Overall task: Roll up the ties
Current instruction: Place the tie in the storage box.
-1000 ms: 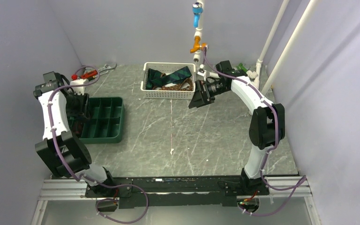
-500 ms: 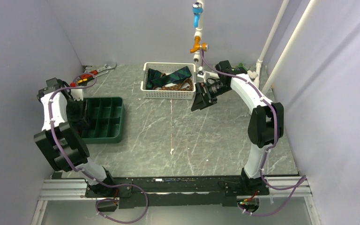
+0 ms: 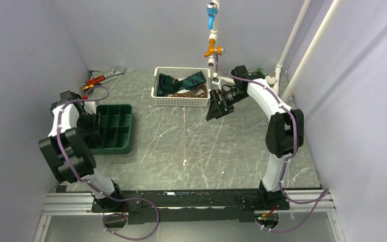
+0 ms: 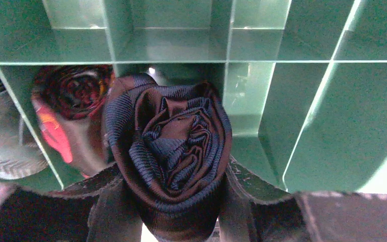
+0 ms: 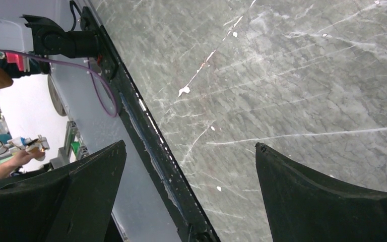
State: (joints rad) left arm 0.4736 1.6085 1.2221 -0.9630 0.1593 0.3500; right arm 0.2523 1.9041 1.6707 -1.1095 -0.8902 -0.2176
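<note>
A rolled tie (image 4: 174, 136), navy and brown, is clamped between my left gripper's (image 4: 174, 176) dark fingers (image 4: 108, 199), just over the compartments of a green divided tray (image 4: 282, 101). A second rolled tie (image 4: 73, 91), dark with red, sits in a tray compartment to its left. From above, the left gripper (image 3: 88, 126) is low over the tray's (image 3: 118, 128) left side. Several unrolled ties (image 3: 181, 83) lie heaped in a white basket (image 3: 180, 102). My right gripper (image 3: 216, 108) hovers open beside the basket's right end, and the right wrist view shows only bare table between the right gripper's (image 5: 190, 146) fingers.
A wrench and a red-handled tool (image 3: 103, 77) lie at the back left corner. White pipes (image 3: 287, 50) run up the back right wall, and a blue and orange fitting (image 3: 211, 30) hangs above the basket. A grey patterned piece of fabric (image 4: 5, 136) lies at the tray's left.
My left arm has folded down and in toward the green tray, carrying the rolled tie lower over it. The right arm has barely moved.
</note>
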